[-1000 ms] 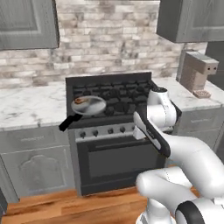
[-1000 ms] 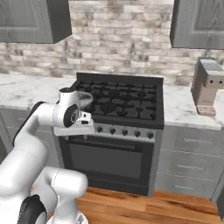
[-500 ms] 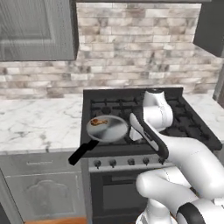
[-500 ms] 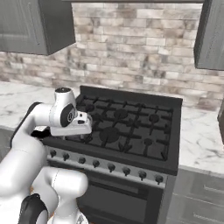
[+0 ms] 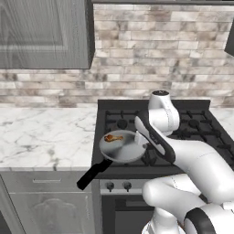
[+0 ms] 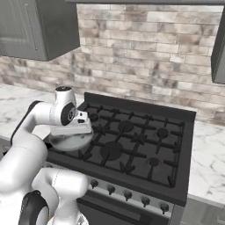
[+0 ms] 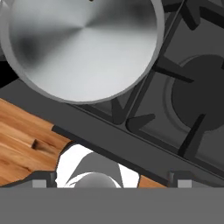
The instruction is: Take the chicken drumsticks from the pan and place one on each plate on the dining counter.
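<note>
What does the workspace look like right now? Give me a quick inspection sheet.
Surface: black gas stove set between marble worktops.
Job's things: pan on the stove's front left burner, black handle jutting past the front edge; chicken drumsticks lie at its far left rim. How many, I cannot tell.
Clutter: nothing seen.
Grippers: gripper over the pan, open, holding nothing.
Cables: nothing seen.
Surroundings: brick backsplash, grey upper cabinets, wooden floor.
</note>
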